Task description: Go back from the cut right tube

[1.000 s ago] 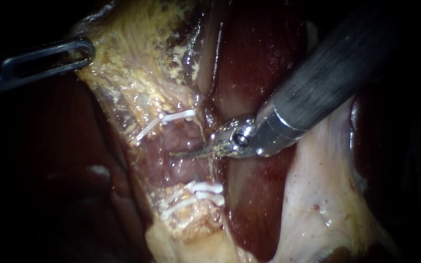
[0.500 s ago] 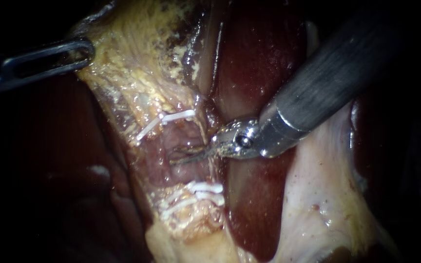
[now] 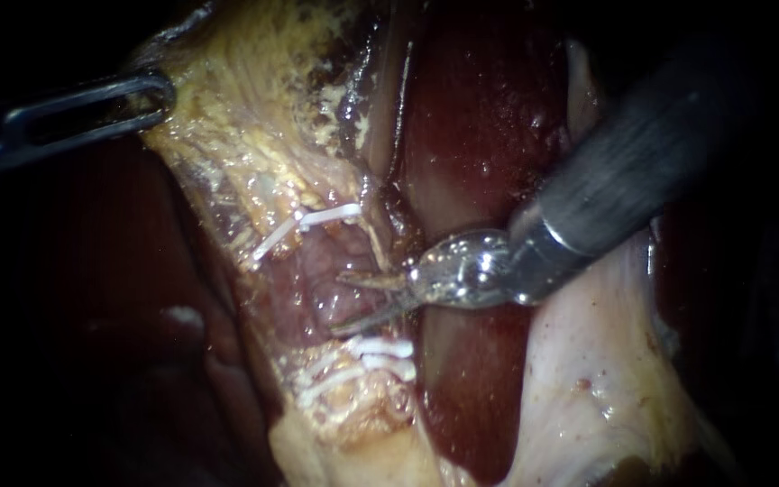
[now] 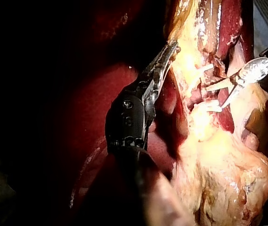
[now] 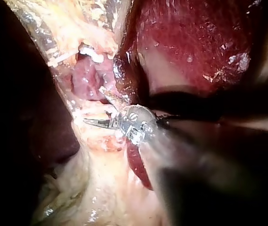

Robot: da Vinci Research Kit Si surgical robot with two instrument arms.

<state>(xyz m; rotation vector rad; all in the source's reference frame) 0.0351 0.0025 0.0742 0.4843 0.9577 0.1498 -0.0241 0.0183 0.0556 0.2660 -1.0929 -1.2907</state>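
Hovering right over the clipped tube (image 3: 313,271), the right instrument (image 3: 343,305) has its two thin jaws spread in a clear V, nothing between them. One tip points at the raw pink stretch and the other sits just above the lower clips (image 3: 362,353). The upper clip (image 3: 317,219) lies just beyond, so the open tips stand exactly in the gap where the cut belongs. Whether the tube is fully parted there is hard to say from the endoscope, since the pink tissue looks ragged rather than cleanly split.

Up at the far corner, the left instrument (image 3: 151,95) has its jaws clamped on the edge of the pale fatty tissue (image 3: 245,135), pulling it taut. That tension keeps the tube stretched and lifted off the dark liver (image 3: 471,117).

As for the next move, the right shaft comes in from the upper right, so backing out along that line looks clean. The spread tips should come straight away from the clips rather than sweep across them, or a tip could snag one.
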